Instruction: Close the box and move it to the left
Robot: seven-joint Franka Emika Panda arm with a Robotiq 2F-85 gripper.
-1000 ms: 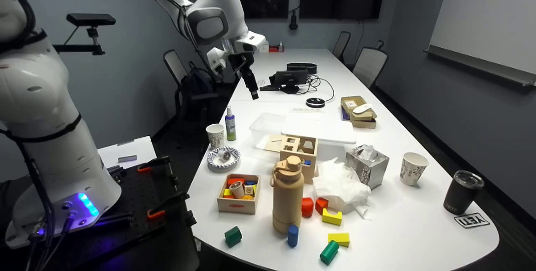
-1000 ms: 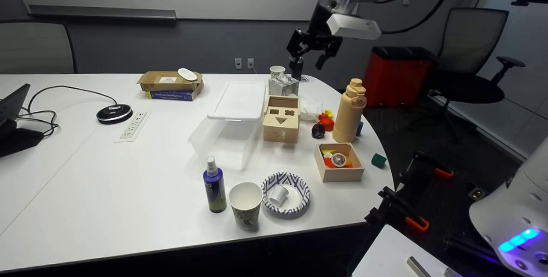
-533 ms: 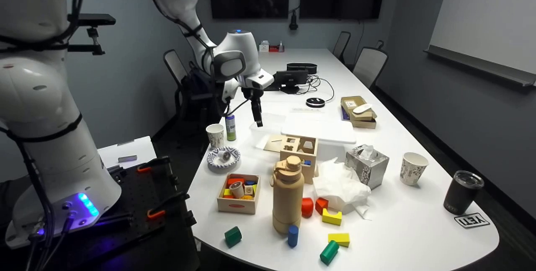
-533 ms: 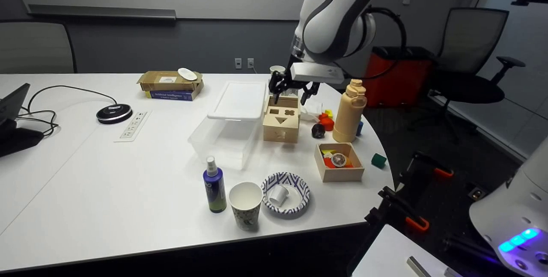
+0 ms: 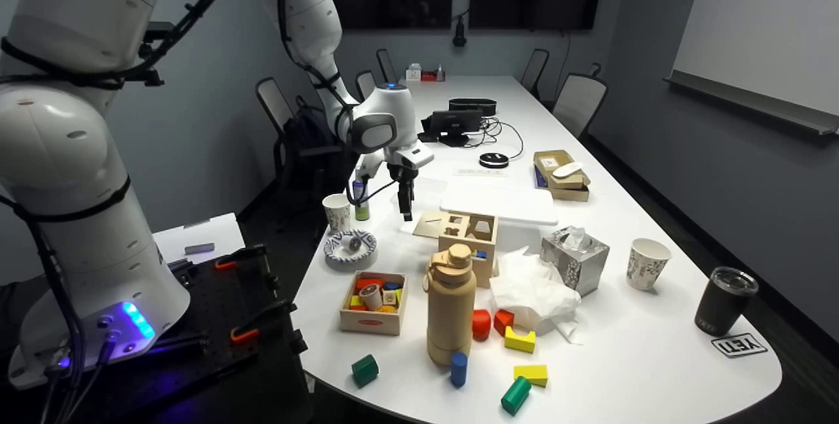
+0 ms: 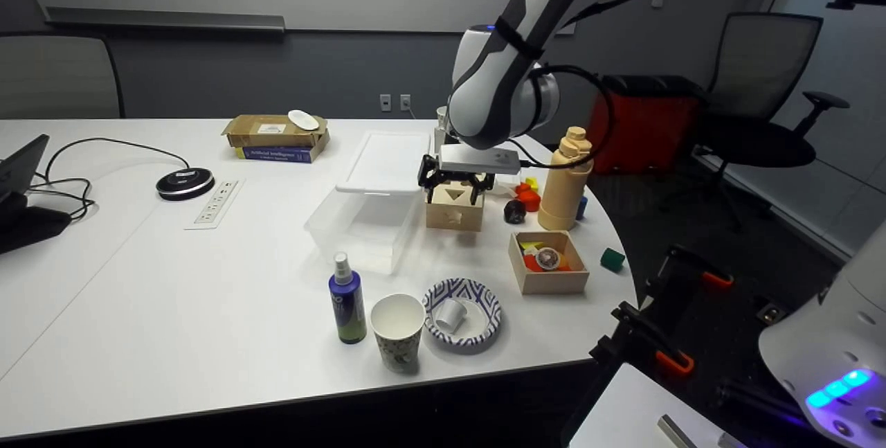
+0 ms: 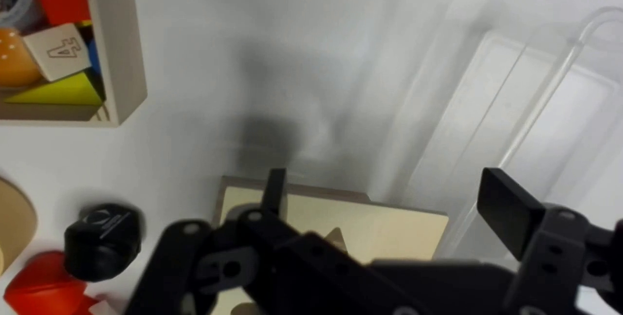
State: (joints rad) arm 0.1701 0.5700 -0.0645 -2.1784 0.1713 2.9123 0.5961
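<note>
Box (image 6: 453, 217), wooden: probably light, stiff; opposite side walls (image 5: 486, 273) are likely offering you best hold; your jaws are standing apart, empty.

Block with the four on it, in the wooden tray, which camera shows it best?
The wrist view. There the numbered block is large and its outlined 4 easy to read. Both exterior views show it only as a small pale patch inside the wooden tray, the number too small to read.
</note>
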